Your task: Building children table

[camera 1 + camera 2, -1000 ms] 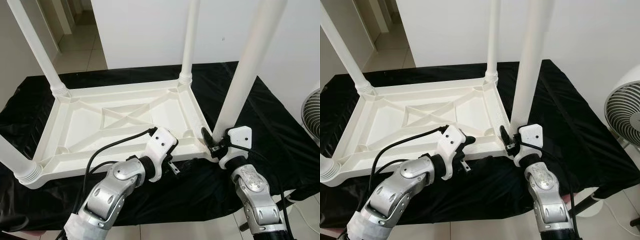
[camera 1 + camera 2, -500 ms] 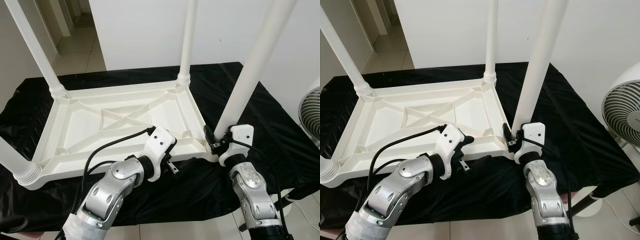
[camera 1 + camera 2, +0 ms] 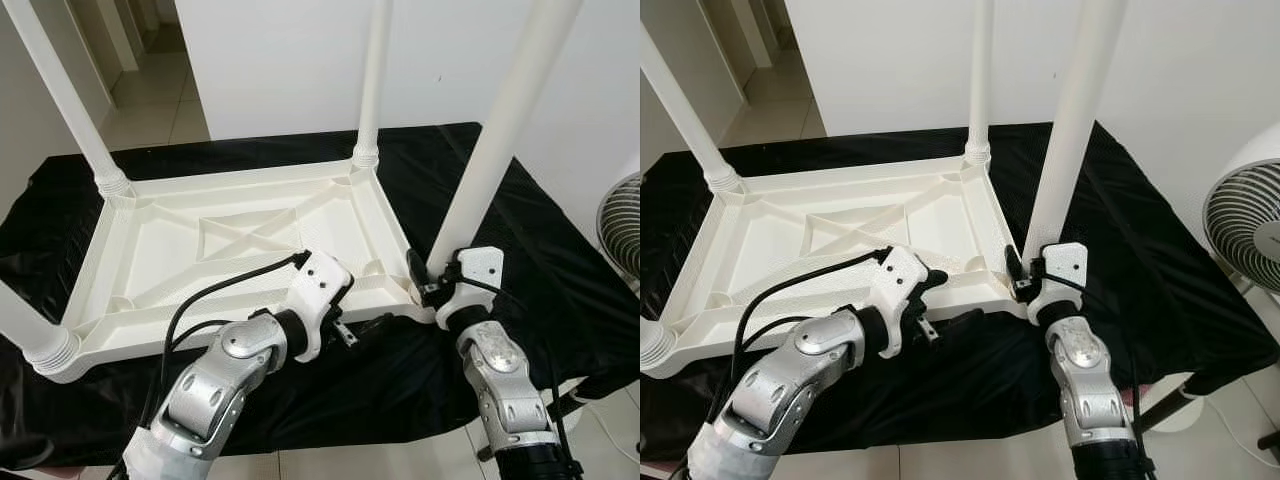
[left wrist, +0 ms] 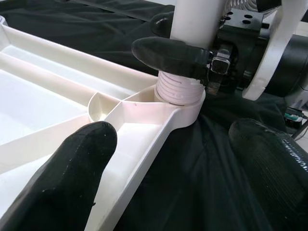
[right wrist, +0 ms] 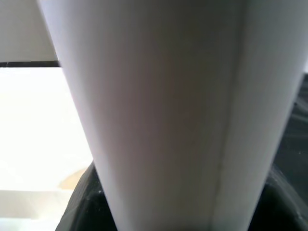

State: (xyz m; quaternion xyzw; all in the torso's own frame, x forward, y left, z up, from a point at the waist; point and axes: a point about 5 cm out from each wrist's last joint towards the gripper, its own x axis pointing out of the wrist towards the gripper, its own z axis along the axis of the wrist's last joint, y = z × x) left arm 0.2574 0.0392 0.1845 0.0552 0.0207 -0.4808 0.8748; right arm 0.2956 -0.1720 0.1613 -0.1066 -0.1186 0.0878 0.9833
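White plastic children's table top (image 3: 230,250) lies upside down on a black cloth (image 3: 520,260) covering a work surface, ribbed underside up. Three legs already stand up from corners: far-left leg (image 3: 70,110), far-right leg (image 3: 372,80), near-left leg (image 3: 25,325), all cut off by the frame edges. Fourth leg (image 3: 495,140) stands at the near-right corner, its ribbed base sitting in the corner socket (image 4: 180,98), upright or close to it.

Right gripper (image 3: 432,283) is at that corner, fingers clamped round the base of the fourth leg just above the socket; one black finger (image 4: 168,55) wraps across the leg in the left wrist view. Right wrist view is nearly all leg (image 5: 163,115), blurred and too close to read anything else.

Left gripper (image 3: 352,322) is at the near long edge of the table top, just beside the same corner, fingers spread apart and holding nothing: one finger (image 4: 72,178) over the inside of the rim, the other over the cloth outside. Whether they touch the rim is hard to say.

Fan (image 3: 1245,215) stands off to the right, cut off by the frame. Tiled floor (image 3: 150,105) and white wall (image 3: 290,60) behind.
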